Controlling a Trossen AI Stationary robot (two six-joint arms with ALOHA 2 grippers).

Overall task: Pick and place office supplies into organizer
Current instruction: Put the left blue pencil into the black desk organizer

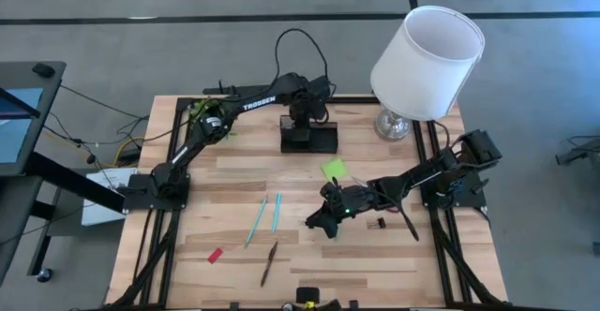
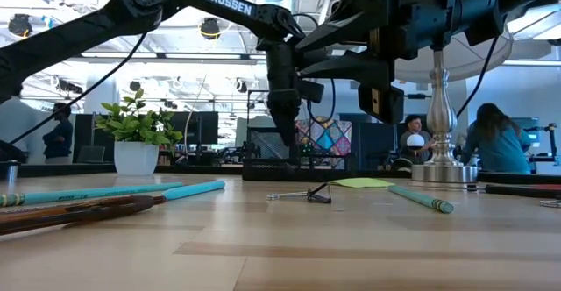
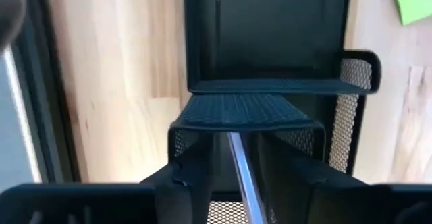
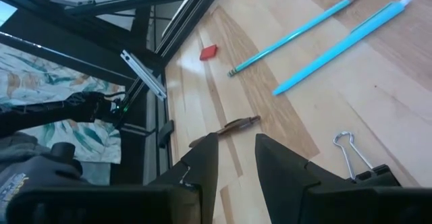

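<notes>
Your organizer (image 1: 309, 137) sits upper centre of the high view, with the left gripper (image 1: 298, 114) directly over its taller pen compartment (image 3: 246, 126), jaws opening around a thin metallic rod (image 3: 241, 173) that points down into it. You can see the low flat section (image 3: 266, 38) holds nothing. Just in front of it lies the lime-green sticky-note pad (image 1: 333, 169). Your right gripper (image 1: 323, 219) hovers lower centre, jaws spread and holding nothing, beside the two teal pens (image 1: 265, 217); the brown pencil (image 1: 269, 262) and red eraser (image 1: 216, 255) lie lower left of it
</notes>
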